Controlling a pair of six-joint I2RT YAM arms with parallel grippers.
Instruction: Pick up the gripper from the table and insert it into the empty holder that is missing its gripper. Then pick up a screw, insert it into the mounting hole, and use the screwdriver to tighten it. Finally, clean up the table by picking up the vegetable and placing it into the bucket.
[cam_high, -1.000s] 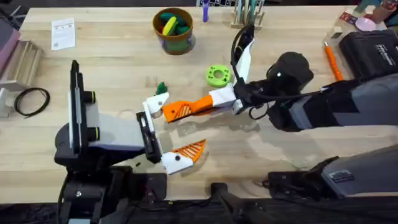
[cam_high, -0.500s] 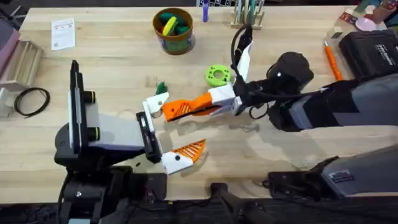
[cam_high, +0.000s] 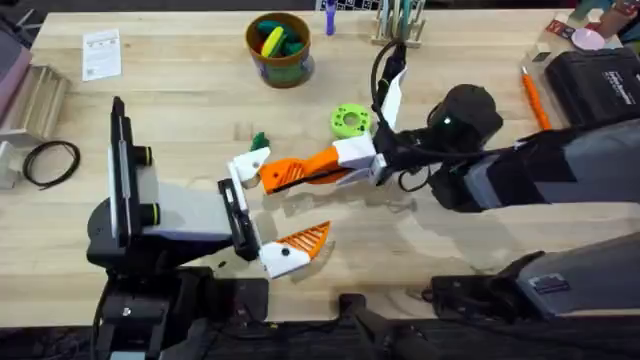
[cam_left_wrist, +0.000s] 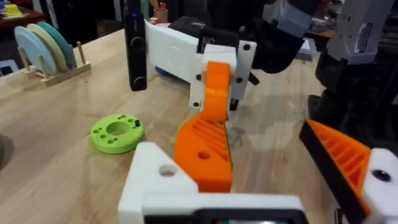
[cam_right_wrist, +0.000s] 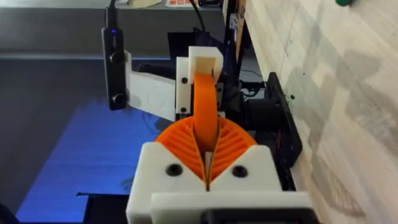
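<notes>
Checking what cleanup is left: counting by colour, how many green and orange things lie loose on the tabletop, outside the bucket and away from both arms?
Green: 2, the holed disc and the vegetable
Orange: 1, the thin tool
Total: 3

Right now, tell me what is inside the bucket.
The bucket holds a yellow toy and green toys that show above its rim. Anything lower down is hidden by those toys and the bucket's wall.
</notes>
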